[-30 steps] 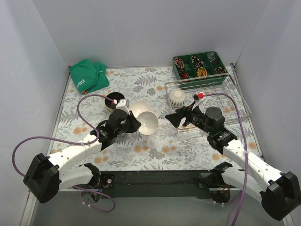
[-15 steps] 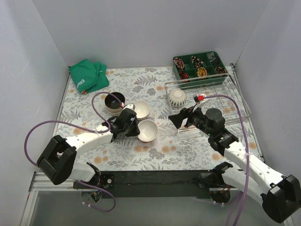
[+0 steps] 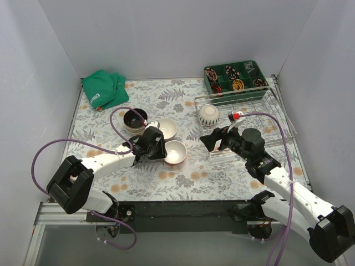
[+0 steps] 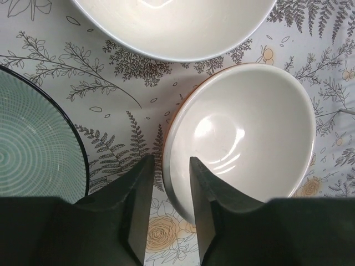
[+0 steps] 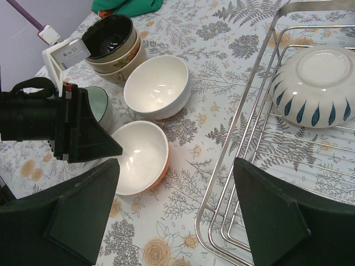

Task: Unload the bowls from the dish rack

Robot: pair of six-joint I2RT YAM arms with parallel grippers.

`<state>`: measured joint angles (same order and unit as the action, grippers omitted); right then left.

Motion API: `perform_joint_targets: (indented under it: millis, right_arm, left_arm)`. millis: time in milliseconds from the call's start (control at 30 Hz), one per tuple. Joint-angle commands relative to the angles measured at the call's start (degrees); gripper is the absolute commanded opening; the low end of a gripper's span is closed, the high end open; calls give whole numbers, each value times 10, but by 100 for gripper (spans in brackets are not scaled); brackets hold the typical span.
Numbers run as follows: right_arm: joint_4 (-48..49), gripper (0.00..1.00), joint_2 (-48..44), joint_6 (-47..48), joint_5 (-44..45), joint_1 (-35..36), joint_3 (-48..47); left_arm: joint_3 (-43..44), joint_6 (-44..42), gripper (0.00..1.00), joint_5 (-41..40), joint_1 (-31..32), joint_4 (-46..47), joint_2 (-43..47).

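An orange bowl with a white inside [image 3: 175, 152] sits upright on the table, just in front of a white bowl [image 3: 165, 128]. My left gripper [image 3: 161, 151] straddles its near-left rim. In the left wrist view, one finger is inside the orange bowl [image 4: 244, 133] and one outside, with a thin gap showing, so the left gripper [image 4: 169, 166] is slightly open. A cream ribbed bowl [image 3: 208, 114] lies upside down in the wire dish rack [image 3: 277, 111]. My right gripper [image 3: 213, 139] is wide open and empty at the rack's left edge [image 5: 239, 115]. From there the ribbed bowl [image 5: 316, 83] is at the far right.
A dark-glazed bowl stacked on beige ones [image 3: 135, 119] stands left of the white bowl. A pale green bowl [image 4: 33, 149] sits just left of my left fingers. A green compartment tray [image 3: 236, 77] is behind the rack. A green cloth [image 3: 104, 88] lies at the back left.
My left arm has carried the orange bowl down and set it on the table by the white bowl. The right arm has barely moved.
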<state>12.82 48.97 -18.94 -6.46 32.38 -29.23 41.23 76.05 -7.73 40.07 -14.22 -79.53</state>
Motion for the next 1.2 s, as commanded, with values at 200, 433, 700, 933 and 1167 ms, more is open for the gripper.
perform_joint_targets:
  millis: [200,433,700,933,1167]
  right_arm:
    - [3,94,6,8,21,-2,-10]
    - [-21,98,26,10,28,-10,-35]
    - [-53,98,81,-5,17,-48,-85]
    - [-26,99,158,-50,4,-106,-112]
    - [16,99,275,-94,26,-148,-153]
  left_arm:
    - [16,0,54,-7,-2,4,60]
    - [42,-32,77,-25,-3,-19,124]
    - [86,-132,98,-118,-10,-43,152]
    - [68,-206,98,-167,-32,-26,186]
    - [16,-228,98,-198,-32,-3,222]
